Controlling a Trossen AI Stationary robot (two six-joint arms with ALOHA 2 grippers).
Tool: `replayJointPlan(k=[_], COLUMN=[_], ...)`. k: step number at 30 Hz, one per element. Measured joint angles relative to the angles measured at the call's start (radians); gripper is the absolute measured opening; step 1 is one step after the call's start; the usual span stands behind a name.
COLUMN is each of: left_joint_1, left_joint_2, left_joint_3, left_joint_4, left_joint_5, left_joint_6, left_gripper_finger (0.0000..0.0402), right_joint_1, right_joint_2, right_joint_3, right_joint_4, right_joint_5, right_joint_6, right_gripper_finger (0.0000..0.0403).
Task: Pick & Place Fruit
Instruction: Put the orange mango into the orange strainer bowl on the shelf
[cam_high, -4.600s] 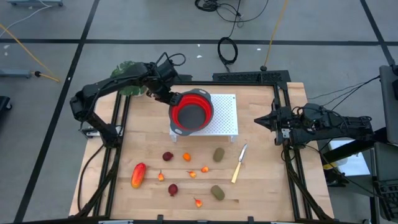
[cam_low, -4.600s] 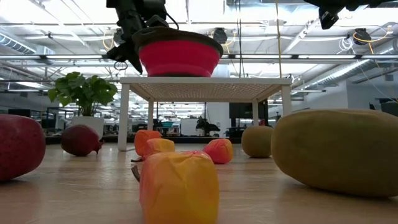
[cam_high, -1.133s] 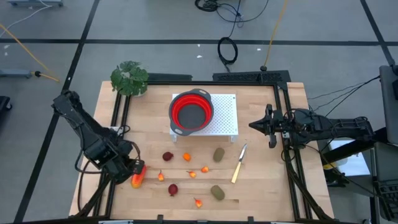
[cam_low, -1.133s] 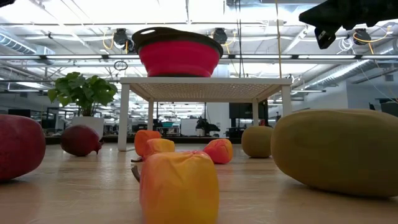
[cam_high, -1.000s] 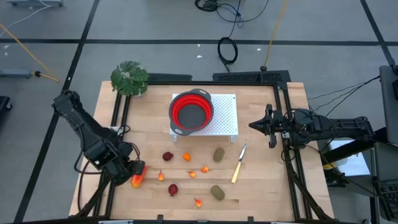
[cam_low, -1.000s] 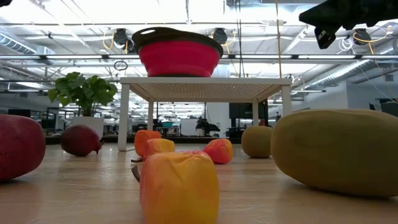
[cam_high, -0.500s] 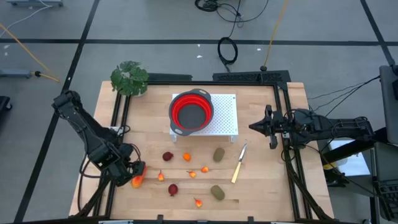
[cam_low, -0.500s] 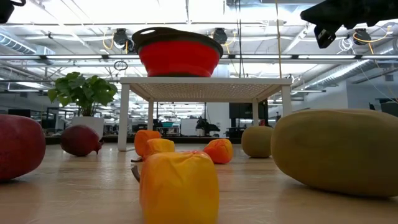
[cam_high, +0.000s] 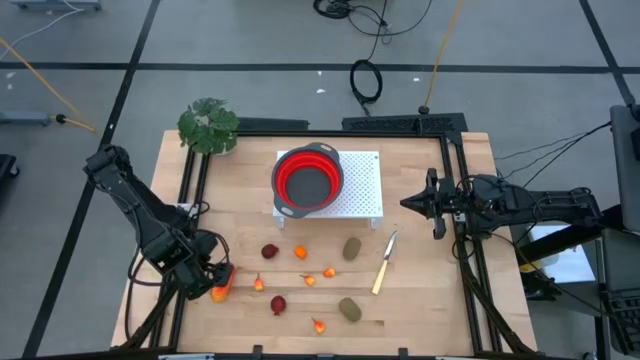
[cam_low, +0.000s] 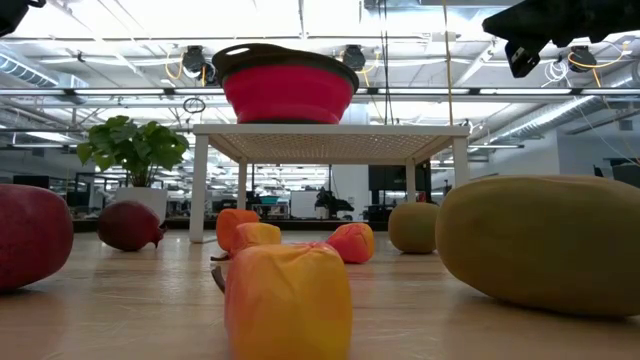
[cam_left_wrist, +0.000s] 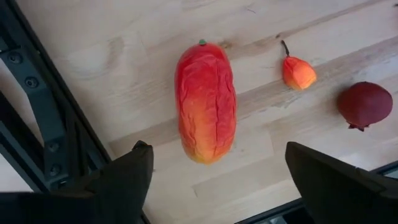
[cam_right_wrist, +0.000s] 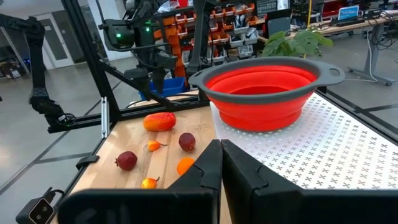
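Left claw: the left claw (cam_left_wrist: 211, 168) hung over the near-left part of the surface (cam_high: 420, 300), its fingers (cam_left_wrist: 127, 177) spread wide apart and holding nothing, one on either side of the long fruit (cam_left_wrist: 206, 101); the spread looked set to take the piece across its narrow width.
Long fruit: it lay flat on the wood just beside the left frame rail, red at the stem end and yellow toward the claw, not yet touched by either finger.
Step in hand: by the look of it, an approach for the first pick, with the drop and the squeeze still to come.
Other fruit: a tiny orange piece (cam_left_wrist: 298, 71) and a dark red round one (cam_left_wrist: 365, 104) sat near the long fruit; the rest, two olive ovals (cam_high: 352, 247) among them, were scattered across the front of the surface, well apart from one another, so each could be reached singly.
Bowl: the red bowl (cam_high: 308, 179) stood on a white perforated stand (cam_high: 365, 190) behind the fruit and held no fruit as far as could be seen; judged the likely drop place.
Knife: a knife (cam_high: 384, 262) lay between the ovals and the right rail, out of the left arm's way.
Right claw: the right claw (cam_right_wrist: 220, 163) waited at the right edge, pressed together and empty, pointed toward the bowl.
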Motion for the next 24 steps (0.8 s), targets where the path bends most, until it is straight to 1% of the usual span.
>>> replayJointPlan(k=[3, 7, 10, 14, 18, 24], left_joint_1=[0.000, 0.000, 0.000, 0.000, -0.004, -0.004], left_joint_2=[0.000, 0.000, 0.000, 0.026, 0.076, 0.160], left_joint_3=[0.000, 0.000, 0.000, 0.000, 0.000, 0.000], left_joint_4=[-0.004, 0.000, 0.000, -0.002, -0.009, -0.008], left_joint_5=[-0.007, -0.112, -0.157, -0.157, -0.105, -0.077], left_joint_6=[0.004, 0.010, 0.019, 0.024, 0.054, 0.088], left_gripper_finger=[0.0396, 0.0381, 0.0370, 0.0372, 0.0382, 0.0385], right_joint_1=[0.000, 0.000, 0.000, 0.000, 0.000, 0.000], right_joint_2=[0.000, 0.000, 0.000, 0.000, 0.000, 0.000], right_joint_3=[0.000, 0.000, 0.000, 0.000, 0.000, 0.000], right_joint_4=[0.000, 0.000, 0.000, 0.000, 0.000, 0.000], right_joint_5=[0.002, 0.003, 0.003, 0.003, 0.003, 0.003], right_joint_6=[0.000, 0.000, 0.000, 0.000, 0.000, 0.000], right_gripper_finger=[0.0000, 0.0000, 0.0000, 0.0000, 0.0000, 0.0000])
